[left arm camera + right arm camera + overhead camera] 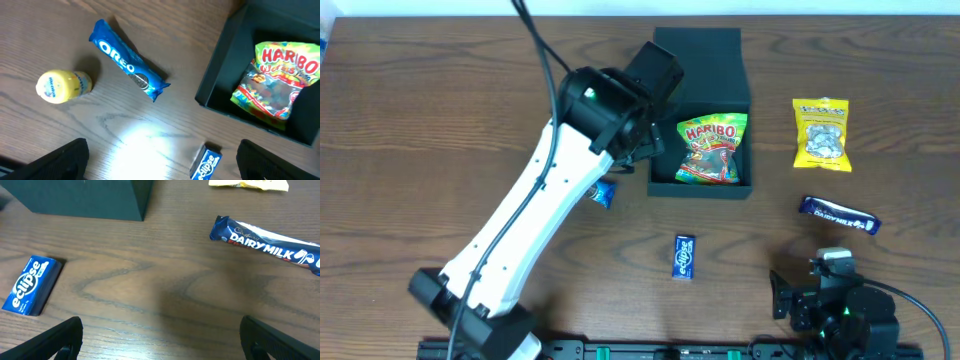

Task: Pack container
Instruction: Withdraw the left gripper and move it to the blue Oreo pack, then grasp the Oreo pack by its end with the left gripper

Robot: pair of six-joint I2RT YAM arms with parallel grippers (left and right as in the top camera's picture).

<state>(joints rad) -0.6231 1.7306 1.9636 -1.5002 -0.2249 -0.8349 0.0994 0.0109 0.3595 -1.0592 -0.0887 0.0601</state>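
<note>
While the left tool (162, 165) and right tool (161, 342) gape empty, one Haribo bag (711, 150) lies in the container (700, 60), five items (684, 257) outside.

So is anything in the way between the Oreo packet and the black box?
Nothing visible is. Only bare table lies between the Oreo packet and the container's wall, and its top is open. A Haribo bag lies inside. The left hand hangs open above the table.
</note>
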